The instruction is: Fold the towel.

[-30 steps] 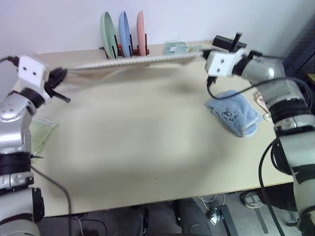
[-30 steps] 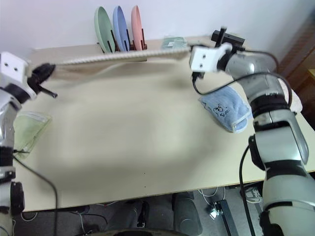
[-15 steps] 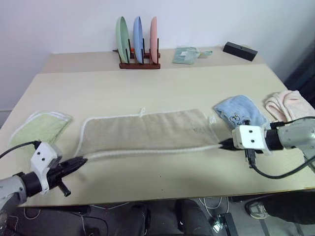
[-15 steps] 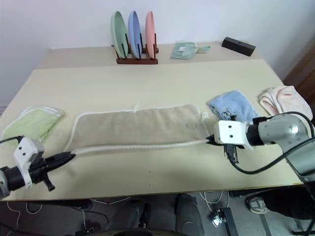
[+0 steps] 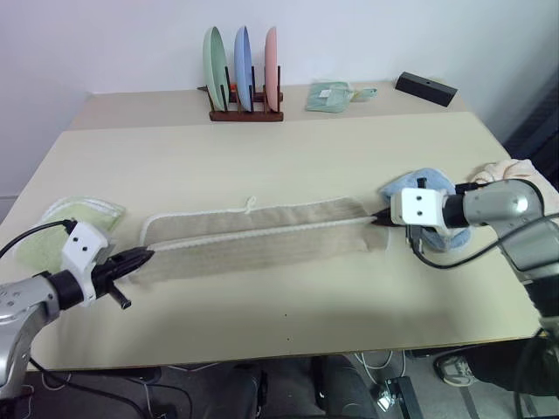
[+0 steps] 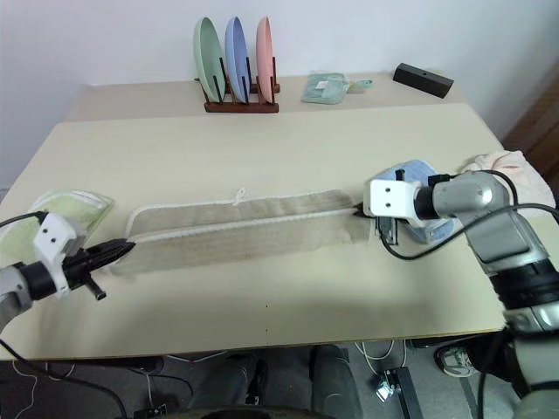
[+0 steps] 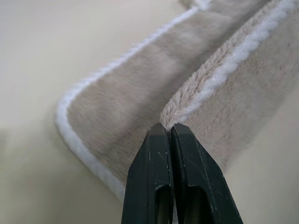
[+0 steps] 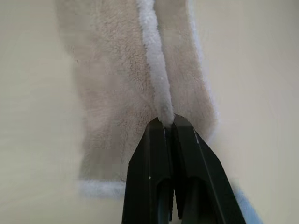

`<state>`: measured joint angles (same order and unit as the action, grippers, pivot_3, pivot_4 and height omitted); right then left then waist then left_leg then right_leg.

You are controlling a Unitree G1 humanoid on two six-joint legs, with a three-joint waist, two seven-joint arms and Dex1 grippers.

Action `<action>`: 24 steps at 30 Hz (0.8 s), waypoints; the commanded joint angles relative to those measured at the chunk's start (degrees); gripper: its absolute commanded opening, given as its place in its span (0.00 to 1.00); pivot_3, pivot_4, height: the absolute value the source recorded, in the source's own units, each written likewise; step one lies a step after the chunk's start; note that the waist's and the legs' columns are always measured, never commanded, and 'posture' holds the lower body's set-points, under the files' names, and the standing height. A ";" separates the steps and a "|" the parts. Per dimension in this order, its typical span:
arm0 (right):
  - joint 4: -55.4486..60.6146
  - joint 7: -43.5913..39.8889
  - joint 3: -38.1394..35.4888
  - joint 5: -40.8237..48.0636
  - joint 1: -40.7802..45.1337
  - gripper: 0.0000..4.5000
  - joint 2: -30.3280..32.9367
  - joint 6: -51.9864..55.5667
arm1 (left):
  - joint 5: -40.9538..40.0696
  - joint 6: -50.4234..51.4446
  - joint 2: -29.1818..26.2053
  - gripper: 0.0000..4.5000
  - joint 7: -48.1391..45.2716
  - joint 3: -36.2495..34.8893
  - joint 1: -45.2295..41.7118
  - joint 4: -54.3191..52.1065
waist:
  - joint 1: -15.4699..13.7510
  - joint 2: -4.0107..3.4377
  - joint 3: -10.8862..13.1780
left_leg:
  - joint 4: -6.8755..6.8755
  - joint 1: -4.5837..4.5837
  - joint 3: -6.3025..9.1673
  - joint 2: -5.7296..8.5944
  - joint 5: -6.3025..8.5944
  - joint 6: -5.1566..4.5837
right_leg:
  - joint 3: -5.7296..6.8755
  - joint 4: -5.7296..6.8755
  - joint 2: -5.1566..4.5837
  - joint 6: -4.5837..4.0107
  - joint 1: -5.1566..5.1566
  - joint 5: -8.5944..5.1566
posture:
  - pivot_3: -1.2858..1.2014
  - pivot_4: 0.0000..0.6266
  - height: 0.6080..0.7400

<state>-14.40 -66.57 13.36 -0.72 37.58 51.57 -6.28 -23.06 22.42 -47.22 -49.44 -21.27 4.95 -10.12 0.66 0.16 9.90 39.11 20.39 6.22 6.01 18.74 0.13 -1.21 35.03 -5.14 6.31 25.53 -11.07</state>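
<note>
Beige towel (image 5: 262, 237) half-folded lengthwise, left gripper (image 5: 147, 256) and right gripper (image 5: 377, 218) pinching its whitish edge, bare table (image 5: 288, 157) beyond.

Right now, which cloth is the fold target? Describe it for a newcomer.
On the tan table, the beige towel lies as a long strip across the middle, half-folded lengthwise. Unlike the green towel and blue towel at its ends, it is white-edged and pinched by both grippers.

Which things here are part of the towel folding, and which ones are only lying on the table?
Part of the job:
- towel
- left claw, shut on its corner
- right claw, shut on its corner

Only lying about:
- green towel
- blue towel
- pink cloth
- plate rack
- black box
</note>
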 commanded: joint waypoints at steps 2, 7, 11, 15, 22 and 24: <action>-16.00 3.01 2.26 -5.93 9.39 0.01 -5.01 -8.89 | 4.11 -4.60 -0.39 0.00 0.54 3.52 -7.27 8.41 | 0.11 0.00 0.00 | -0.01 -0.01 0.01 0.01 0.00 0.00 | 0.00 0.02 0.02 -0.01 0.00 0.01 | 0.52 0.24 0.85; -30.22 5.13 3.81 -9.48 16.00 0.01 -9.30 -15.83 | 6.23 -7.10 0.39 0.00 0.75 6.43 -14.50 16.88 | 0.11 0.00 0.00 | -0.02 0.08 0.02 0.03 -0.03 0.05 | 0.01 0.04 0.01 -0.01 0.12 0.01 | 0.52 0.24 0.85; -37.69 7.05 4.47 -11.84 18.66 0.01 -11.64 -20.03 | 7.76 -9.47 0.94 0.00 0.94 7.83 -17.87 21.95 | 0.29 0.00 0.00 | -0.04 0.11 0.01 0.06 -0.04 0.07 | 0.00 0.10 0.00 -0.01 0.20 0.01 | 0.52 0.24 0.85; -41.22 9.14 4.67 -13.58 19.91 0.01 -12.77 -22.24 | 8.16 -10.21 1.43 0.00 1.14 8.31 -19.40 24.58 | 0.38 -0.01 0.01 | -0.06 0.16 0.00 0.06 -0.06 0.11 | -0.02 0.14 0.01 -0.01 0.30 0.01 | 0.52 0.24 0.85; -42.03 11.33 3.09 -13.36 20.69 0.31 -12.80 -21.22 | 6.91 -8.99 2.46 0.32 2.87 6.46 -20.30 26.01 | 0.44 -0.01 0.01 | -0.06 0.18 0.00 0.06 -0.07 0.12 | -0.05 0.18 0.03 -0.01 0.35 0.01 | 0.52 0.24 0.85; -41.13 13.08 2.77 -14.09 20.71 0.53 -12.02 -21.57 | 7.61 -9.85 2.86 0.54 5.28 5.87 -20.57 26.44 | 0.42 -0.01 0.01 | -0.06 0.19 0.00 0.06 -0.07 0.12 | -0.06 0.19 0.02 -0.01 0.36 0.01 | 0.52 0.24 0.85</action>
<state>-56.76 -55.07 17.72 -14.68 56.13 38.11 -27.33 -15.62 14.07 -44.30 -45.98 -12.86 -14.52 16.70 1.08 0.15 9.90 39.05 20.58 6.22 6.07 18.67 0.25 -1.27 35.21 -5.12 6.31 25.89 -11.06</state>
